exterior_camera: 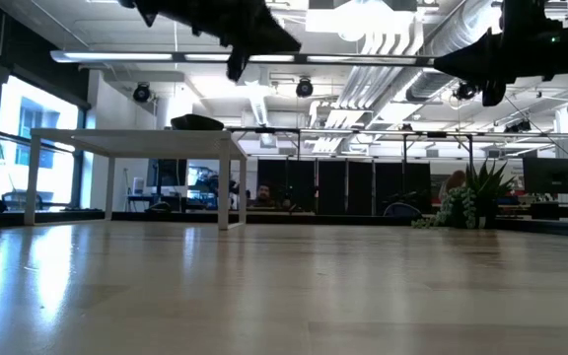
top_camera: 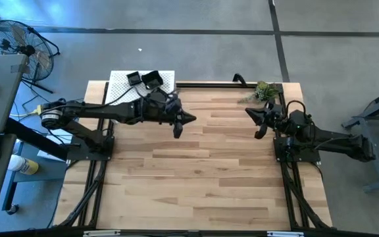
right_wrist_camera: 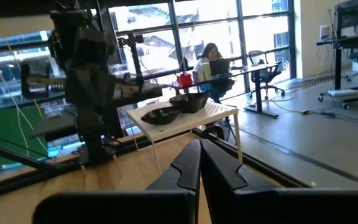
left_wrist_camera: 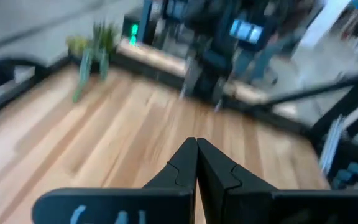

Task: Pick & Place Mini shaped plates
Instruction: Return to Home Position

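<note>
**Both claws closed over the bench, plates up on the stand**

The wooden bench (top_camera: 196, 164) has a white stand (top_camera: 120, 89) at its far left corner, and the black plates (top_camera: 151, 79) sit on top of it. The left claw (left_wrist_camera: 196, 146) hovers near the stand, its fingers pressed together. The right claw (right_wrist_camera: 199, 146) hangs over the right side, likewise closed. A green sprig (top_camera: 263, 92) lies at the far right.
</note>
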{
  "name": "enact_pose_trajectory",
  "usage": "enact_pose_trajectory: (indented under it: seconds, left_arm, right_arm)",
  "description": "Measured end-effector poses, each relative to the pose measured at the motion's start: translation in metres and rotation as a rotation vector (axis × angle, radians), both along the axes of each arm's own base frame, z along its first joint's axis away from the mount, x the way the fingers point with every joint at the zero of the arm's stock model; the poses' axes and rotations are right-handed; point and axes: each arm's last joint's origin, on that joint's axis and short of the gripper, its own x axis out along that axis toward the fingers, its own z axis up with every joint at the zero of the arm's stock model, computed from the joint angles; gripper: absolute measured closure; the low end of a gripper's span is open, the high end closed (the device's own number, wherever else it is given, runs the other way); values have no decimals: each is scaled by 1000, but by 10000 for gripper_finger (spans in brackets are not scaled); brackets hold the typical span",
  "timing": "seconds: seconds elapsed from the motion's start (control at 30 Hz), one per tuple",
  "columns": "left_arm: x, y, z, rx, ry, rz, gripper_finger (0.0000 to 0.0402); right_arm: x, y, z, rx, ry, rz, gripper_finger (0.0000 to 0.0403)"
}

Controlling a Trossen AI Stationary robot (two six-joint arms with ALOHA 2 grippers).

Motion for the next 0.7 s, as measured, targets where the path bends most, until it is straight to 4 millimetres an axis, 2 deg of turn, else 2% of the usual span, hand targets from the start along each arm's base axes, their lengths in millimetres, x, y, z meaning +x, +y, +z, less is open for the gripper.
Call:
enact_pose_trajectory:
  seconds: [0.07, 0.17, 0.3, 0.43, 0.7]
  left_arm:
    - [0, 1, -5, 5, 28, 2, 401]
    - [-1, 2, 2, 3, -12, 46, 401]
    - [0, -5, -1, 67, 11, -18, 401]
    - [-3, -7, 5, 96, -12, -46, 401]
    - [-3, -6, 3, 124, 5, -44, 401]
  right_arm:
    - [0, 0, 0, -24, 7, -3, 396]
    - [0, 0, 1, -29, 3, -19, 395]
    - [-2, 0, 2, -67, 9, -30, 394]
    - [-7, 2, 5, -96, -17, -21, 396]
    - [-22, 7, 0, -91, 9, 38, 398]
